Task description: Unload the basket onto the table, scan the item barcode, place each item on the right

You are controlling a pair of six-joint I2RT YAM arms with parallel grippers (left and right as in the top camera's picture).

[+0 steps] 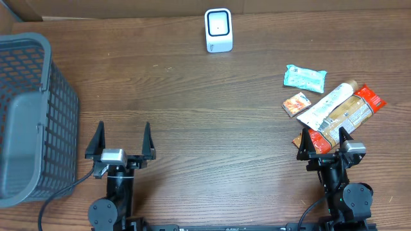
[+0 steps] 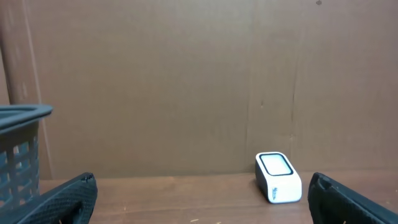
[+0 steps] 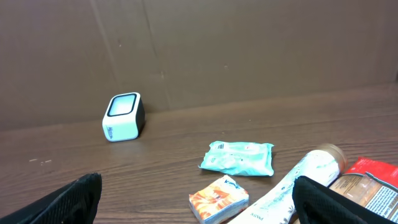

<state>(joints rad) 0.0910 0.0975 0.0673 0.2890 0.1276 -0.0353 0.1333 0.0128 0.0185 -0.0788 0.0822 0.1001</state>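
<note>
Left gripper (image 1: 122, 140): jaws wide open, holding nothing, over bare worktop (image 1: 212, 122). Right gripper (image 1: 322, 141): jaws wide open, holding nothing.

The items for scanning lie grouped at the right of the worktop: a teal packet (image 1: 304, 78), a small orange packet (image 1: 296, 104), and a white tube (image 1: 329, 102) lying slantwise on a red package (image 1: 369, 97). The right jaws are well above the near end of the group. The white scanner (image 1: 218, 30) stands at the far edge, centre. A grey basket (image 1: 26, 115) stands at the left.
</note>
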